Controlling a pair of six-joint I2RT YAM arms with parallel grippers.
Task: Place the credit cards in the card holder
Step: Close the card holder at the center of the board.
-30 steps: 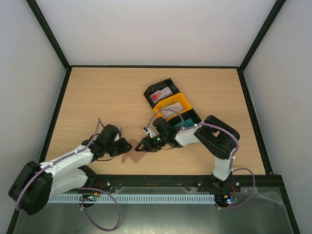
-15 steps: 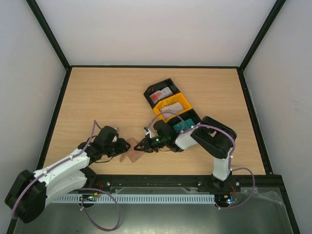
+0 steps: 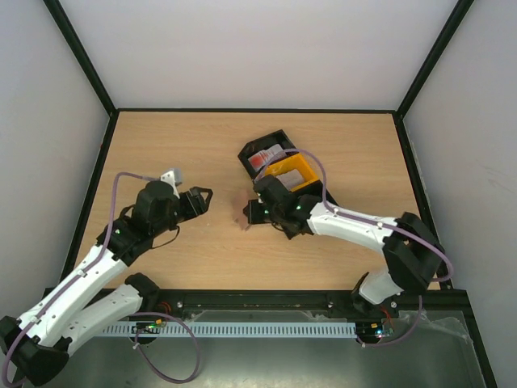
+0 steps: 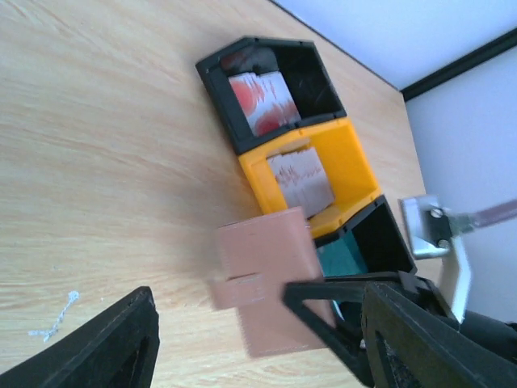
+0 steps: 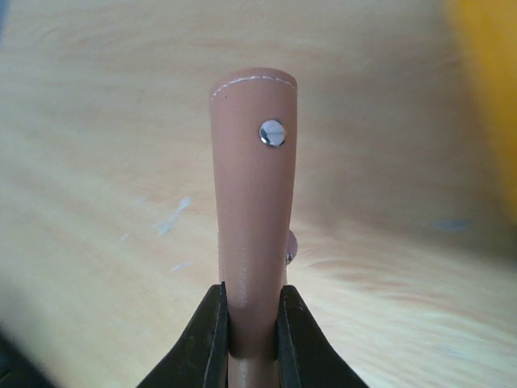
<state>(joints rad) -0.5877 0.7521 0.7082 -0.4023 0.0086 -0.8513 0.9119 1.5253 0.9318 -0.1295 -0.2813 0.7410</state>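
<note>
Both reaching inward | right pincer (image 5: 250, 297) clamps card holder (image 5: 252, 218) | left pincer (image 3: 202, 201) agape

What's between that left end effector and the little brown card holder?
Only bare table, seen in the top view: nothing lies between the left end effector and the card holder.

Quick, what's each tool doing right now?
Left tool: open, empty.
Right tool: shut on the reddish-brown leather folding card holder.
</note>
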